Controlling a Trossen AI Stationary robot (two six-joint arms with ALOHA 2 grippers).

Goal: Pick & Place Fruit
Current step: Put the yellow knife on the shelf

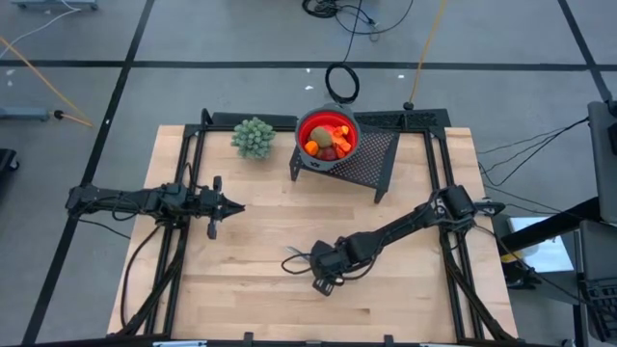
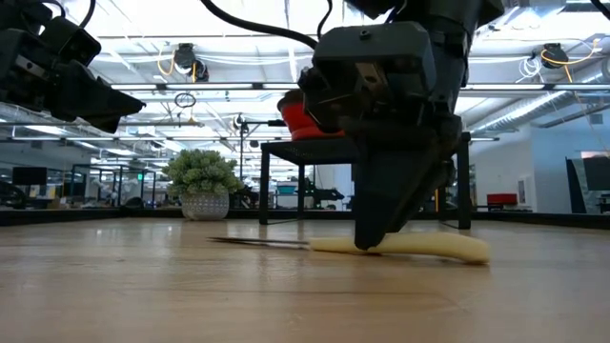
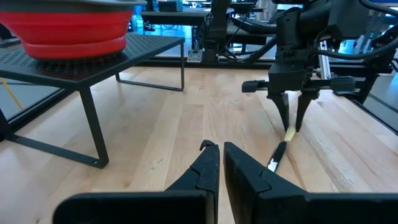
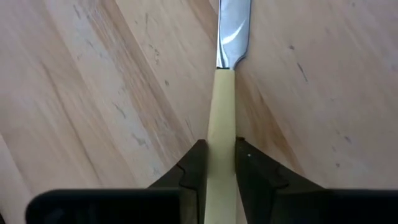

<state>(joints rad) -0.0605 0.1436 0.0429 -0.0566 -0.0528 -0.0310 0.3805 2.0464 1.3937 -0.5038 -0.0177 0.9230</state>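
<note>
Worktop (image 1: 241, 280): pale wood, dark frame at edges.

Fruit (image 1: 328, 143): orange, brown and dark red pcs, all inside red bowl (image 1: 344, 123) w/ grey rim. Bowl sat on black mesh stand (image 1: 371, 162) near far edge, slightly right of centre. Fruit well apart from both sets of fingers; neither gripper touched it.

Right gripper (image 4: 217, 158): low over worktop, near front edge, about mid-width. Fingers (image 4: 194, 163) clamped on pale handle of knife (image 4: 222, 124); handle ran between the two pads, touching both. Blade stuck out past fingertips, flat on the wood. In low view, knife (image 2: 419, 247) lay along the worktop w/ right gripper (image 2: 370, 243) standing tip-down on handle.

Left gripper (image 1: 237, 207): held above worktop towards left edge, roughly mid-depth, pointing to centre. Fingers (image 3: 208, 163) together, tips nearly touching, nothing between them. Left wrist view showed right gripper (image 3: 292, 124) on knife (image 3: 280, 149) farther off.

Potted green plant (image 1: 254, 137): far edge, left of stand.
</note>
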